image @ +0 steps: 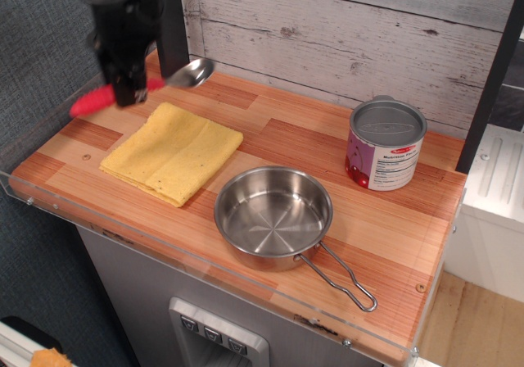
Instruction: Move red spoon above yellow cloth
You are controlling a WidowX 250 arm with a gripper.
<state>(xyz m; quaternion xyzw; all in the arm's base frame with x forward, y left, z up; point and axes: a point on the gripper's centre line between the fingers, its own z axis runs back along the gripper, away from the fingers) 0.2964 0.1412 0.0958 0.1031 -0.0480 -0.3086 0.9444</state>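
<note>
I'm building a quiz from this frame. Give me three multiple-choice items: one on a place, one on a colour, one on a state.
1. Where is the spoon?
A. in the pan
B. held in the air behind the cloth's far-left edge
C. lying on the cloth

2. What colour is the cloth?
A. yellow
B. blue
C. white

3. What is in the pan?
A. the spoon
B. the can
C. nothing

Key:
1 B, the gripper grips its red handle clear of the counter.
2 A, it is mustard yellow.
3 C, its steel bottom is bare; the can stands apart, by the wall.
</note>
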